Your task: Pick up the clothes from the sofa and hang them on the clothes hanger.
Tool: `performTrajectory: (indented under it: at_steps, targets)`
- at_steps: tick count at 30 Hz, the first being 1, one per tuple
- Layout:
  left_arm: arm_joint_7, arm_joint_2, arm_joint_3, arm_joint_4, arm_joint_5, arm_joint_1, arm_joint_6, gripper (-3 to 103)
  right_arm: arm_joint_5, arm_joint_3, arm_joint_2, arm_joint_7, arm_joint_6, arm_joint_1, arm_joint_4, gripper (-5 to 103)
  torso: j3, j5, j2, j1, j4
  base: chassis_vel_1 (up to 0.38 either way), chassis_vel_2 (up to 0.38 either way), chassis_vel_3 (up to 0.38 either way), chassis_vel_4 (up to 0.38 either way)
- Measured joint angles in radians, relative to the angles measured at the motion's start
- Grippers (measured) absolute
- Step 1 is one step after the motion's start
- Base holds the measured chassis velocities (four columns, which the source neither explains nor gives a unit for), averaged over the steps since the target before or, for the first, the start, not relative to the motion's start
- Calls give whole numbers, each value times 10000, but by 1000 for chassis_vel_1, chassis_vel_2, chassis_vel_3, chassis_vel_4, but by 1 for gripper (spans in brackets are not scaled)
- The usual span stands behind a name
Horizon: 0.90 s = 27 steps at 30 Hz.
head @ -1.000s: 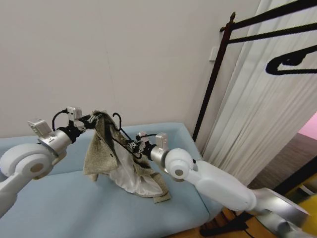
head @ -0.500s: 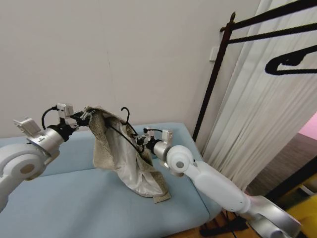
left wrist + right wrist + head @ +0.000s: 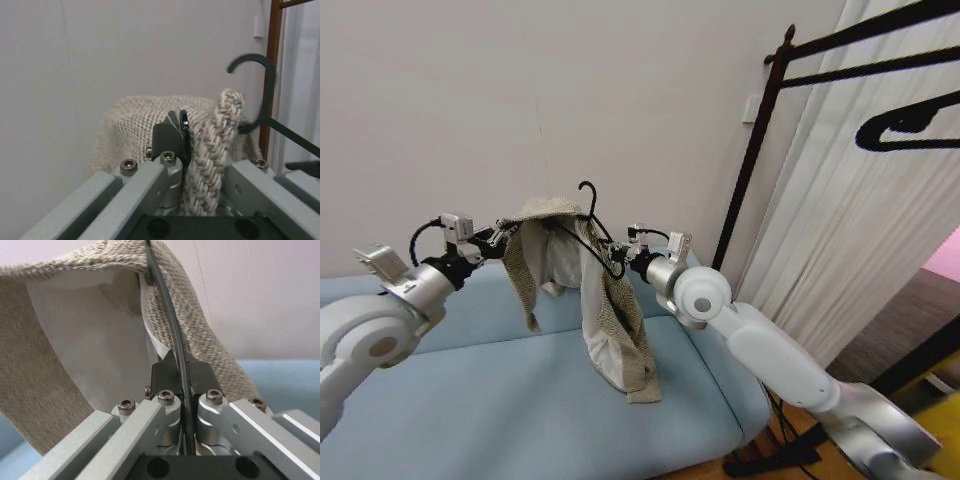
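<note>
A: Status?
B: Left gripper clamped on the beige woven garment; right gripper pinching the thin black wire hanger inside it, held over the light-blue sofa.
A: Remaining?
B: Hanging it on the dark metal clothes rack, well apart.

The garment hides only the left end of its hanger.

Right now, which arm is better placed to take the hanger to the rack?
Right, probably: the right gripper is shut on the black hanger and is nearer the clothes rack; the left gripper pinches the far edge of the knit garment.
</note>
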Motion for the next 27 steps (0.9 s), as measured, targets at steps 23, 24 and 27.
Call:
performTrajectory:
  at_steps: [23, 24, 27]
  targets:
    - [-12, 17, 174, 129, -16, 2, -28, 2, -354, 1245, -1859, -374, -357, -2463, 1319, 2, 0, -1, 1, 0, -1, 0, 0, 0, 0]
    - [-20, 24, 175, 64, -16, -7, -27, 2, -354, 1154, -1787, -371, -357, -2350, 1300, 2, 1, -1, 2, 0, -1, 0, 0, 0, 0]
    - [-34, 65, 170, -54, -24, -5, -18, 2, -409, 853, -1589, -363, -354, -2019, 1239, 2, 1, 0, 1, -1, 0, 0, 0, 0, 0]
